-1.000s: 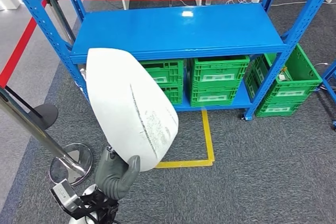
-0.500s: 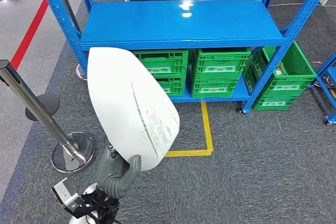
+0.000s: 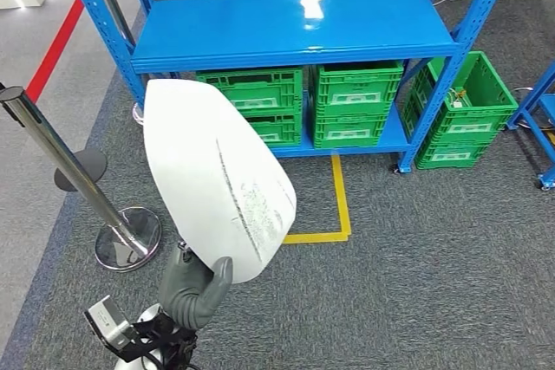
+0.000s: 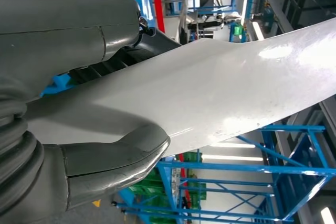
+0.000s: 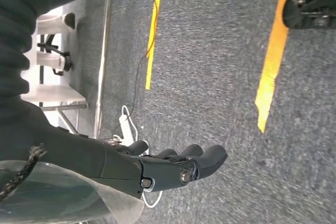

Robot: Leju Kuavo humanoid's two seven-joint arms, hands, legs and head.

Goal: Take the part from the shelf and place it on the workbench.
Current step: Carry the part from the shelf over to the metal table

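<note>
A large white curved shell part (image 3: 212, 179) stands upright in front of me, scuffed with dark streaks near its lower edge. My left hand (image 3: 193, 288) grips it from below, thumb wrapped over the rim. In the left wrist view the grey thumb (image 4: 115, 158) presses on the white part (image 4: 222, 93) from one side and the darker fingers on the other. My right hand (image 5: 174, 166) hangs over the grey carpet with its fingers stretched out and nothing in them. The blue shelf (image 3: 295, 23) stands ahead with a bare top board.
Green crates (image 3: 356, 101) fill the shelf's lower level and another green crate (image 3: 465, 110) stands beside its right post. A chrome stanchion (image 3: 124, 236) with red belt stands at the left. Yellow floor tape (image 3: 340, 201) marks the grey carpet.
The whole picture has shifted: the shelf sits a little higher and more to the left in view, so the camera moved. The left hand still holds the white part the same way.
</note>
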